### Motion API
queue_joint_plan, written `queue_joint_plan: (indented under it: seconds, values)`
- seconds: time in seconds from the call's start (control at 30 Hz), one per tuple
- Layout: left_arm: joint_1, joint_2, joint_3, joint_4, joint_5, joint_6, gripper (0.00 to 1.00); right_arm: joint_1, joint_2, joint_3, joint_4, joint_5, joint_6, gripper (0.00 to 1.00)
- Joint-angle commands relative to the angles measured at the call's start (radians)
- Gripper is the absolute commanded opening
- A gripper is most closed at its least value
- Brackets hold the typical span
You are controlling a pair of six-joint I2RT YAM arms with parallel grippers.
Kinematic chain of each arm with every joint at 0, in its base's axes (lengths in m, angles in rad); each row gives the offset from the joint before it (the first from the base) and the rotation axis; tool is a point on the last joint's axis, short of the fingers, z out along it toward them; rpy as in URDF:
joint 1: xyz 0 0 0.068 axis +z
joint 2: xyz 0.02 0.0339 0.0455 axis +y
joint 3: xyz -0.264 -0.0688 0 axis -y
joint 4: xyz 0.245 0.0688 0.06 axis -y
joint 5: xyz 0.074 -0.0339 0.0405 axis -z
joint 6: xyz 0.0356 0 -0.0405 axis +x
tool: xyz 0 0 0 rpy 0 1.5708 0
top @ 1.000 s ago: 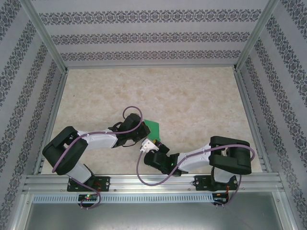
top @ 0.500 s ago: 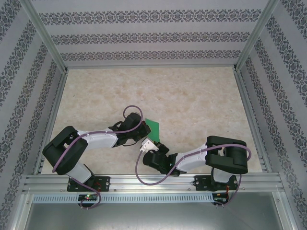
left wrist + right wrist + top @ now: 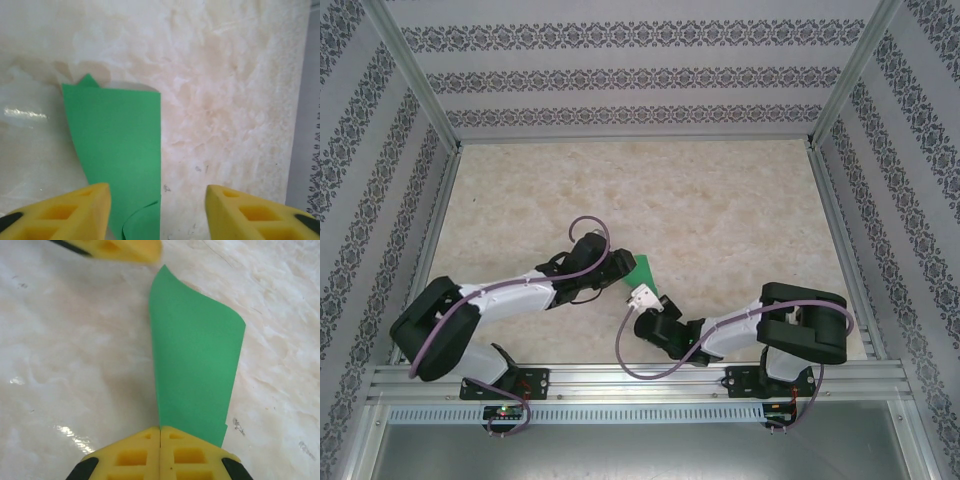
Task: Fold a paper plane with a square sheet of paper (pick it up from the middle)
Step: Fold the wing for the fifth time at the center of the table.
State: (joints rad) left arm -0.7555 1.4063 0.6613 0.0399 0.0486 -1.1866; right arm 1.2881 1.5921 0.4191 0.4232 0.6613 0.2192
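**Right tool (image 3: 160, 432) nipped on the green paper sheet (image 3: 195, 355); left tool (image 3: 157, 210) spread**

Right tool: yellow pads are pressed flat together and the seam between them is closed. The narrow near end of the sheet runs down into that seam and behind the pad on the view's right, so it reads as pinched there. From the pads the sheet widens away and its far edge curls. One pointed corner lies close to a yellow finger (image 3: 117, 249) of the left tool, at the upper edge of the right wrist view.

Left tool: pads stand well apart and grip nothing. In the left wrist view the sheet lies between them, closer to the pad on the view's left. Its long straight edge runs away from the tool. A small green tip pokes out at the far end and a curled flap shows at the near end. Cannot tell whether that pad touches the paper.

Sheet: folded down to a narrow strip. In the top view it sits on the marbled beige worktop (image 3: 720, 200), toward the near side, between the two wrists and largely hidden by them.

Surroundings: both arms reach inward from their bases on the aluminium rail (image 3: 640, 378). Patterned walls (image 3: 640, 80) enclose the worktop.
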Motion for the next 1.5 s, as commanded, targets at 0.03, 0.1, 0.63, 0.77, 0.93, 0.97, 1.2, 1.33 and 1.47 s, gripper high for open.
queue_joint_plan:
  seconds: [0.03,0.1,0.63,0.77,0.93,0.97,1.2,1.33,1.47]
  values:
    - [0.001,-0.12,-0.002,-0.097,-0.097,0.066,0.58,-0.037,-0.058,-0.057,0.172,-0.126,0.1,0.0]
    - [0.002,-0.164,-0.009,-0.124,-0.122,0.083,0.59,-0.061,-0.063,-0.071,0.233,-0.173,0.123,0.0]
    - [0.002,-0.11,-0.022,-0.063,0.0,0.089,0.73,-0.199,0.003,-0.171,0.498,-0.433,0.336,0.0]
    - [0.009,-0.008,0.039,-0.106,0.029,0.065,0.8,-0.199,-0.005,-0.151,0.428,-0.424,0.296,0.0]
    - [0.03,0.111,0.087,-0.069,0.1,0.039,0.81,-0.188,-0.023,-0.144,0.384,-0.406,0.241,0.0]
    - [0.036,0.135,0.099,-0.06,0.12,0.039,0.8,-0.184,-0.028,-0.145,0.378,-0.396,0.233,0.0]
    - [0.043,0.249,0.146,-0.059,0.17,0.046,0.69,-0.182,-0.057,-0.144,0.325,-0.372,0.2,0.0]
    - [0.042,0.272,0.136,-0.005,0.207,0.019,0.55,-0.183,-0.064,-0.149,0.325,-0.367,0.186,0.0]
    - [0.043,0.255,0.142,-0.036,0.191,0.029,0.42,-0.181,-0.067,-0.138,0.291,-0.362,0.176,0.0]
